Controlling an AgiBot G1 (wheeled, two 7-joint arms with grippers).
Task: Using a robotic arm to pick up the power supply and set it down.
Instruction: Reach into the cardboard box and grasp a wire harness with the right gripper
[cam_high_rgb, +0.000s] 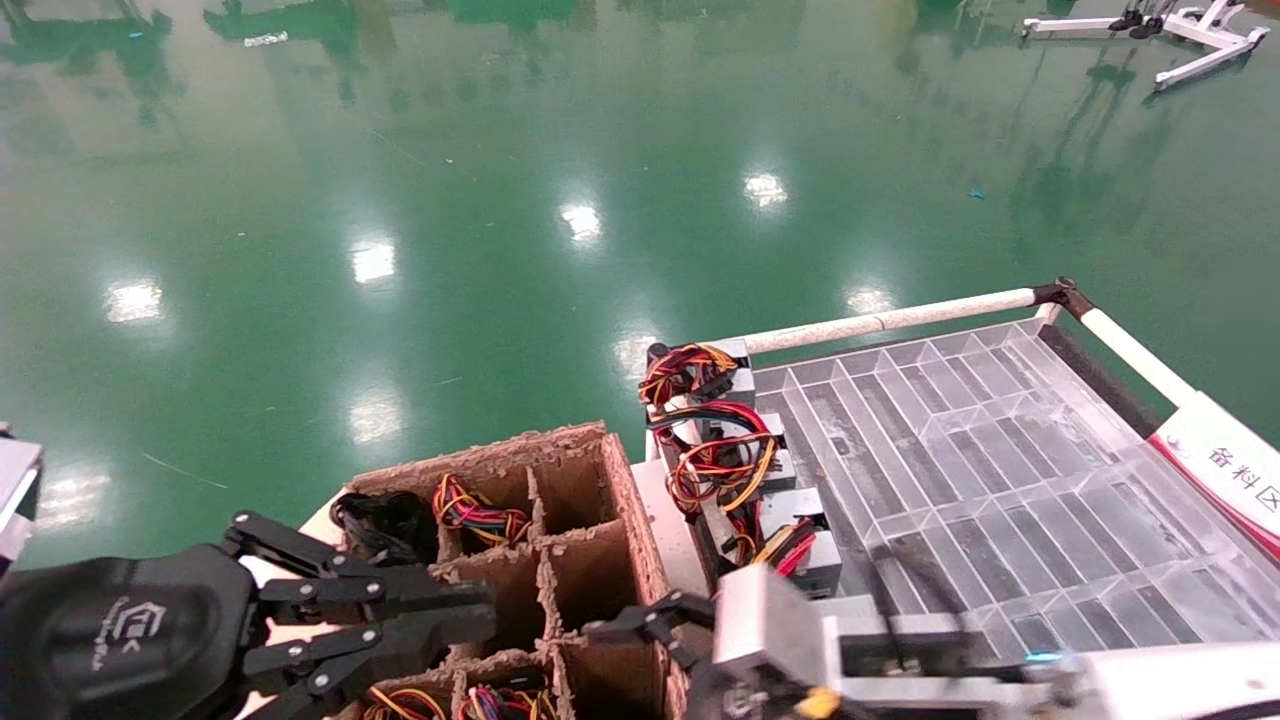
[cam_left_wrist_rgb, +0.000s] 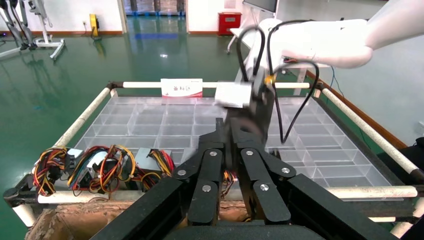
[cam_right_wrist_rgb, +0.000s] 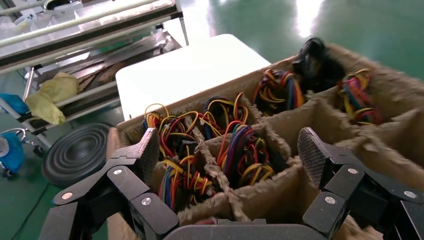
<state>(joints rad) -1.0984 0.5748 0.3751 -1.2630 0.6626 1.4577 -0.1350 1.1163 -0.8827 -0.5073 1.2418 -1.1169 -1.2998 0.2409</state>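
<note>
My right arm, with white forearm (cam_high_rgb: 1180, 685) and silver-grey wrist block (cam_high_rgb: 770, 625), reaches from the lower right over a cardboard divider box (cam_high_rgb: 620, 500). Its gripper (cam_right_wrist_rgb: 230, 150) is open, fingers spread wide above cells holding power supplies, of which mostly red, yellow and black wire bundles (cam_right_wrist_rgb: 245, 155) show. Nothing is between the pads. Several more power supplies (cam_high_rgb: 800, 545) stand in a row along the near-left edge of the clear tray (cam_high_rgb: 1000, 480). My left gripper (cam_high_rgb: 480, 620) hovers shut and empty at the box's left side.
The clear compartment tray rests on a cart with white rails (cam_high_rgb: 900, 318) and a red-and-white sign (cam_high_rgb: 1230, 470). Green glossy floor surrounds everything. The right wrist view also shows a white tabletop (cam_right_wrist_rgb: 190, 70), a black ribbed disc (cam_right_wrist_rgb: 80, 152) and a shelf with yellow cloth (cam_right_wrist_rgb: 52, 92).
</note>
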